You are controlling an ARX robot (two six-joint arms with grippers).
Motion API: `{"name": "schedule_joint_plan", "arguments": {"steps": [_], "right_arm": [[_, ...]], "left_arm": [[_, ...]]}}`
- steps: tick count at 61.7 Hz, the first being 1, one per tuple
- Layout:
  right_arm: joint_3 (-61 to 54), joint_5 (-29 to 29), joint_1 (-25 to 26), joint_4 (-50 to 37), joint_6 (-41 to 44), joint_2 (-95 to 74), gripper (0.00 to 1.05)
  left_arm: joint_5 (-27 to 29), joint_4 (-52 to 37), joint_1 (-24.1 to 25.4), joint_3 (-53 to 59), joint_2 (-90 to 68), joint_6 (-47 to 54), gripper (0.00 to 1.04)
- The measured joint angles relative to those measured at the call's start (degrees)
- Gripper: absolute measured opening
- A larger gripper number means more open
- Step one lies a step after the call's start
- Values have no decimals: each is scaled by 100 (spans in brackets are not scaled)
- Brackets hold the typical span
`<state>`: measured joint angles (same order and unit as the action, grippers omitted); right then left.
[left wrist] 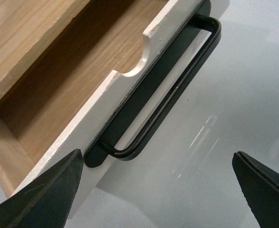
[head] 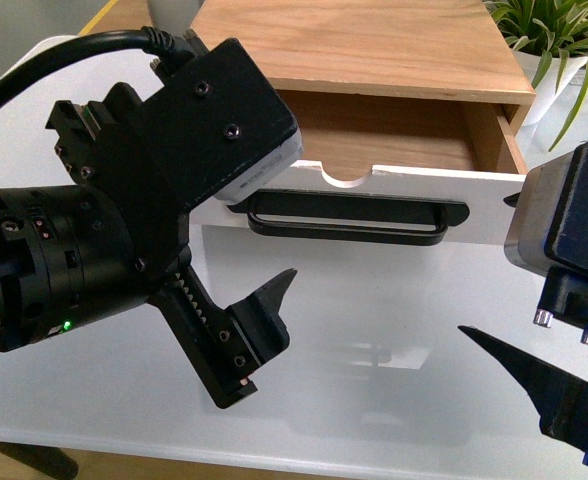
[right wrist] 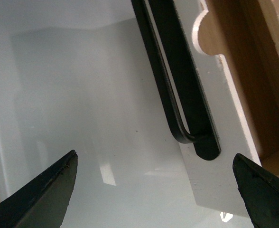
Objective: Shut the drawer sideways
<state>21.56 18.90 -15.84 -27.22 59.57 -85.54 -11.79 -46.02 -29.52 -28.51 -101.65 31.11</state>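
Zero progress: in the front view, the drawer [head: 474, 195] stands well open at upper centre. Left wrist view: left gripper [left wrist: 156, 156] jaws wide apart, empty, clear of the drawer front. Right wrist view: right gripper [right wrist: 154, 154] likewise wide, empty; the whole push remains.

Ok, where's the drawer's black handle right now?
The handle sits centre of the front view, on the white front of the open drawer, just below the half-round notch.
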Motion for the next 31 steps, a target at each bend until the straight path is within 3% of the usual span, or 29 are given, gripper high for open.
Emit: {"name": "schedule_joint_plan", "arguments": {"steps": [31], "right_arm": [[435, 79, -39, -249, 498, -1049, 96]], "left_arm": [[-479, -96, -125, -654, -916, 280, 96]]}}
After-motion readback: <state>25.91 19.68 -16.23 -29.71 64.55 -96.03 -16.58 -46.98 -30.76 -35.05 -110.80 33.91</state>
